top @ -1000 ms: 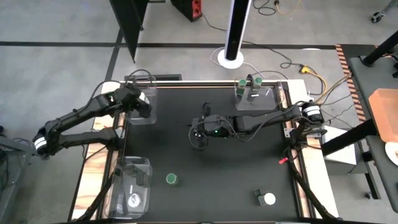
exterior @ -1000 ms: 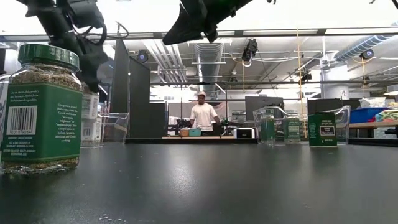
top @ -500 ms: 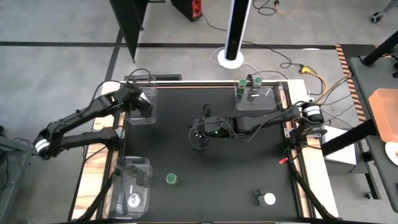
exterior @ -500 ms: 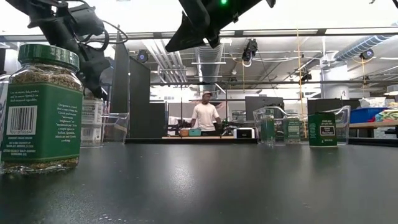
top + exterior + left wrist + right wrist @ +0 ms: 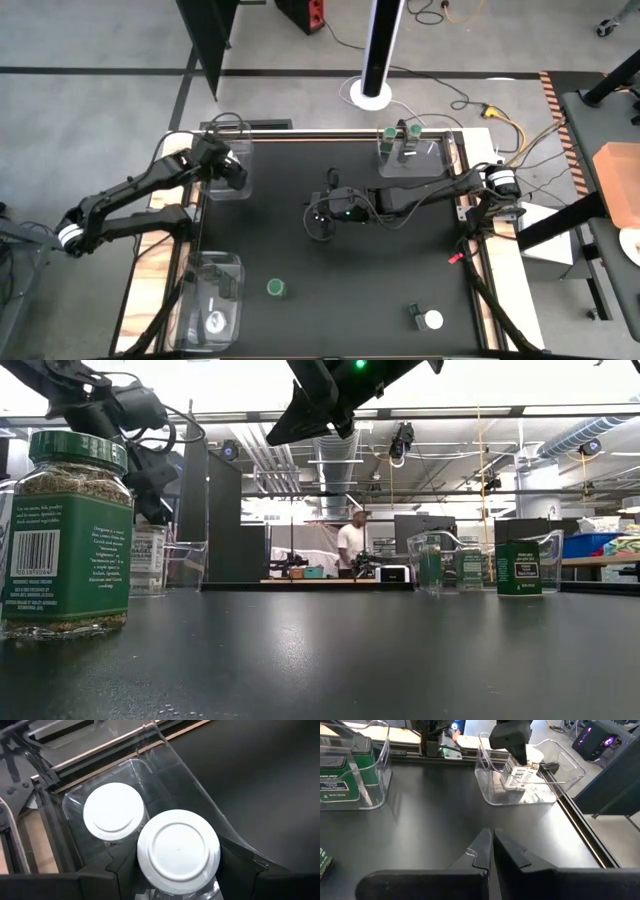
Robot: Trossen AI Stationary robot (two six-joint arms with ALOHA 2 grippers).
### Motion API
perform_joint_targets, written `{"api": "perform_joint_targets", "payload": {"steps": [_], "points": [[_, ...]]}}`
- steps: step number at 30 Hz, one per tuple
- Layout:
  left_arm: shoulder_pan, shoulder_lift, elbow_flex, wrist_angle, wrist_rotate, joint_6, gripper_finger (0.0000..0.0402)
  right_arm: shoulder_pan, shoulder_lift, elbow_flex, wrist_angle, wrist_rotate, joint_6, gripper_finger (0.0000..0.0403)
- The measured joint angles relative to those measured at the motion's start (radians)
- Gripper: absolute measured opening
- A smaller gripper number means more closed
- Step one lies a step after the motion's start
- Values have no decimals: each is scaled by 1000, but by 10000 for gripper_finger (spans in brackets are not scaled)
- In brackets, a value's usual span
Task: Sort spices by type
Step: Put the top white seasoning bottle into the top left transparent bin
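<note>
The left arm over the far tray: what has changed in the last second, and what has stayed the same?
Little moved. The left gripper stays over the clear tray at the far left, a white-lidded jar between its fingers, and has shifted only slightly. A person in the room behind has walked to the right. The right gripper stays shut above the table's middle, and the loose jars have not moved.

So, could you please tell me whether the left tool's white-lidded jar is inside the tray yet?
Inside: the left tool holds the white-lidded jar within the clear tray.
</note>
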Motion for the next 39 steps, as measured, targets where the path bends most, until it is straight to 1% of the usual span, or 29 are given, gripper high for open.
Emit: {"api": "perform_joint_targets", "payload": {"steps": [6, 14, 22, 26, 33, 39], "points": [[0, 23, -9, 10, -9, 0, 188, 0, 0, 0, 0, 0, 0, 9], [0, 86, -9, 19, -9, 1, 201, 0, 0, -1, 0, 0, 0, 9], [0, 132, -9, 63, -23, -8, 204, 0, 0, -1, 0, 0, -2, 9], [0, 137, -9, 59, -64, -20, 210, 0, 0, -1, -1, 0, -3, 9], [0, 129, -8, 53, -64, -17, 230, 0, 0, -1, -2, 0, -3, 9], [0, 124, -7, 41, -63, -14, 233, 0, 0, -3, -3, 0, -3, 9]]}}
